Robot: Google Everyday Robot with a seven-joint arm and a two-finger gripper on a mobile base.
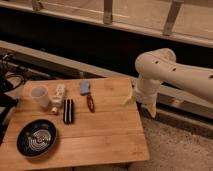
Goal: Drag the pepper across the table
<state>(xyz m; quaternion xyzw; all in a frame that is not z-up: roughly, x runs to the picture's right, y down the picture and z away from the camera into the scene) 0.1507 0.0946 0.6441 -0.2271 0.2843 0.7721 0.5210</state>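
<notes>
The pepper (90, 103) is small, slim and dark red. It lies lengthwise near the middle of the far half of the light-brown wooden table (107, 136). My gripper (140, 106) hangs from the white arm at the table's right edge, pointing down. It is well to the right of the pepper and apart from it. Its two pale fingers stand spread, with nothing between them.
A small blue-grey block (85, 88) lies just behind the pepper. A black striped rectangular object (68, 111) lies to its left. Further left are a white bottle on its side (58, 96) and a translucent cup (40, 96). A dark bowl (36, 137) sits at the front left.
</notes>
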